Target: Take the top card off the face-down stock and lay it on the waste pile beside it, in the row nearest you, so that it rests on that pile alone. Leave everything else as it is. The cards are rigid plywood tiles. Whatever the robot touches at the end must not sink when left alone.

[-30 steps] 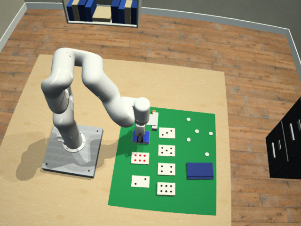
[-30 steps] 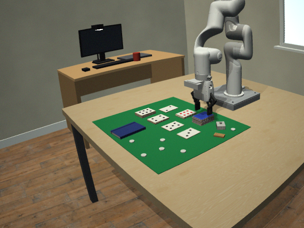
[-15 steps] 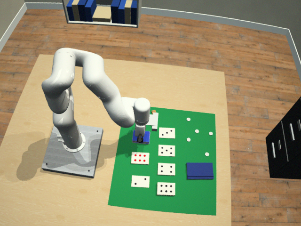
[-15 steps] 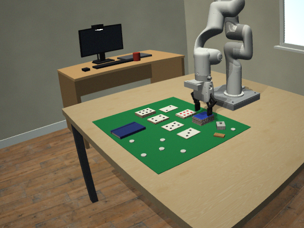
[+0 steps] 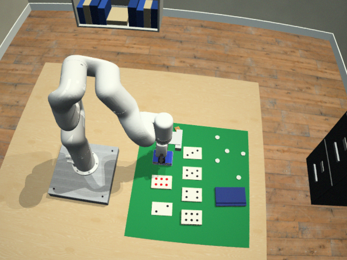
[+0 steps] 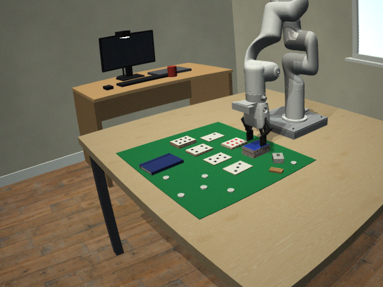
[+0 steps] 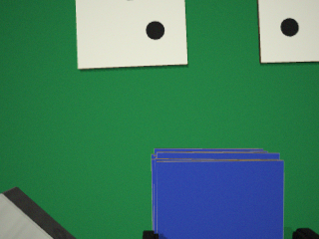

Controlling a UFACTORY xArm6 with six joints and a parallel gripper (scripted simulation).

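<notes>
— While the gripper [image 6: 256,137] stands over the stock [image 6: 255,149], are its fingers [image 6: 263,137] grasping anything?
— No. They straddle the blue top card [image 7: 218,197], one on each side, released, nothing clamped between them.
— Where does the stock sit?
— On the mat [image 5: 224,223], nearest the base [image 5: 54,191], with the red-pip card [image 5: 161,182] just beside it in the same row.
— Other items?
— A blue book [image 5: 230,196] and white chips [image 5: 226,151] lie well apart.
</notes>
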